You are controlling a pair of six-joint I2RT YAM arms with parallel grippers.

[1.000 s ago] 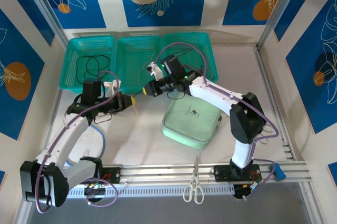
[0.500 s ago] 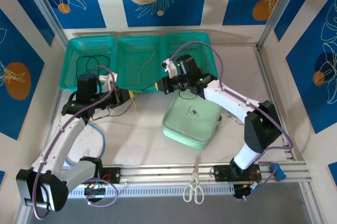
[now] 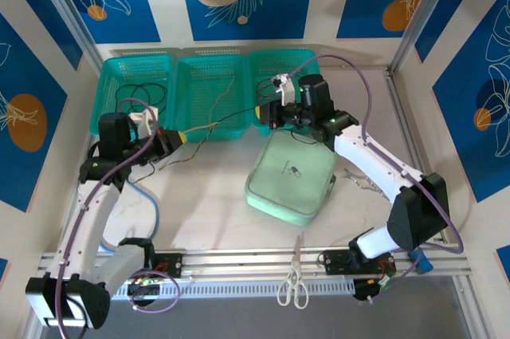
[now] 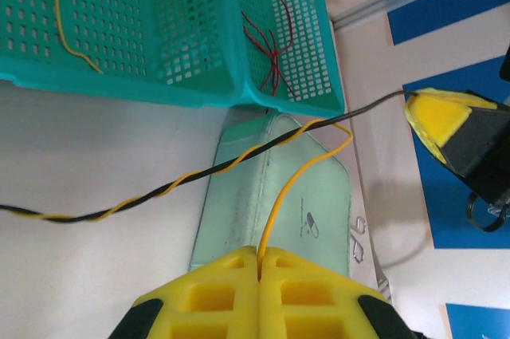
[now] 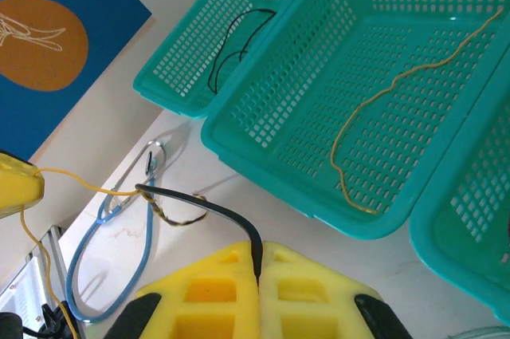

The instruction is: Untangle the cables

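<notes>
Writing: small capsule mark printed on pouch (image 3: 291,175), lettering beside it too small to read.

Left gripper (image 3: 177,137), left of centre in top view: jaws pressed together, pinching yellow cable (image 4: 279,203) right at the tips. In left wrist view, leaves the closed tips at bottom centre, climbs over the pouch, hooks back at upper right and winds onto black cable (image 4: 263,147).

Right gripper (image 3: 263,112), just right of centre in top view, near the front rims of the baskets (image 3: 215,53): jaws closed, clamped on black cable, which exits the tips at bottom centre of right wrist view.

Between the two grippers: yellow from the left meets black from the right, pulled into an almost straight line across the front of the middle basket; from where they meet, the two hang off toward the front left, wound round each other in a loose spiral. Slack dark loops below left gripper in top view, colour hard to tell.

Look: both very thin, far thinner than a finger; black glossy, yellow bright.

Elsewhere:
- Second black cable (image 3: 137,98) coiled in left basket.
- Tan cable (image 3: 219,100) wavy in middle basket.
- Red cable (image 4: 267,60) in crossed loops in right basket.
- Stethoscope (image 5: 119,227) on table, lower left of right wrist view.
- Scissors (image 3: 293,283) at bottom centre of top view.
</notes>
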